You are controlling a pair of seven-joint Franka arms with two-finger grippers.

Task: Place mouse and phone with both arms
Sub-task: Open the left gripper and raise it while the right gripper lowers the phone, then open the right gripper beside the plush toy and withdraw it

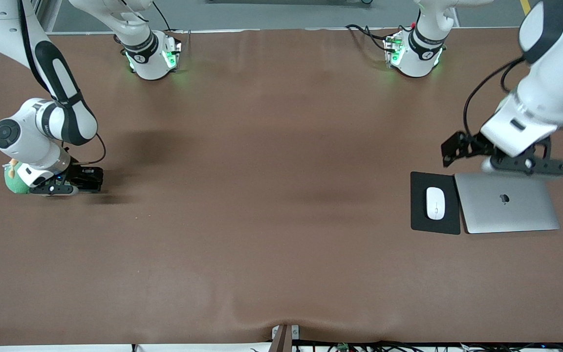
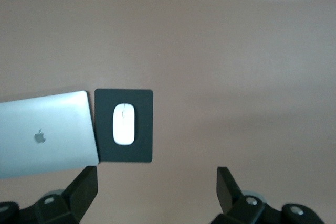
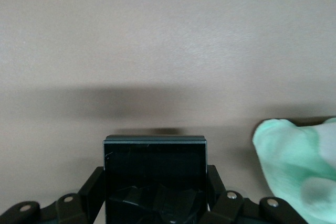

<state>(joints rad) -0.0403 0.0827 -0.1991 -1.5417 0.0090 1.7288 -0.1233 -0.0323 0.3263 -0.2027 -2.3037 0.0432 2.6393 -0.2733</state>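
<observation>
At the left arm's end of the surface (image 1: 271,195), we find the mouse (image 1: 435,203) lying flat on a black pad (image 1: 417,205). Its long axis runs from the robots' bases toward the front camera, parallel to the pad's longer edges. In the left wrist view the thin grey line on the mouse (image 2: 124,124) sits at one end of that axis. A closed silver laptop (image 1: 506,203) lies just beside the pad, toward the left arm's end, with a thin gap between the two edges. The pad edge facing the middle of the surface borders a wide bare stretch of brown.

The left end effector (image 1: 499,159) hangs over the laptop's edge nearest the robots' bases. We see its fingers (image 2: 84,190) spread wide with nothing between them. The mouse lies apart from it, nearer to the front camera.

At the right arm's end, the right end effector (image 1: 88,180) is low over the surface and pinches the phone (image 3: 155,179) between its fingers (image 3: 89,192). The phone's glossy black face and one straight edge project out past the fingertips, and that edge points down and toward the front camera. Bare surface lies open ahead of that edge. A green soft toy (image 1: 13,180) sits just beside the right end effector, toward the end of the surface.
</observation>
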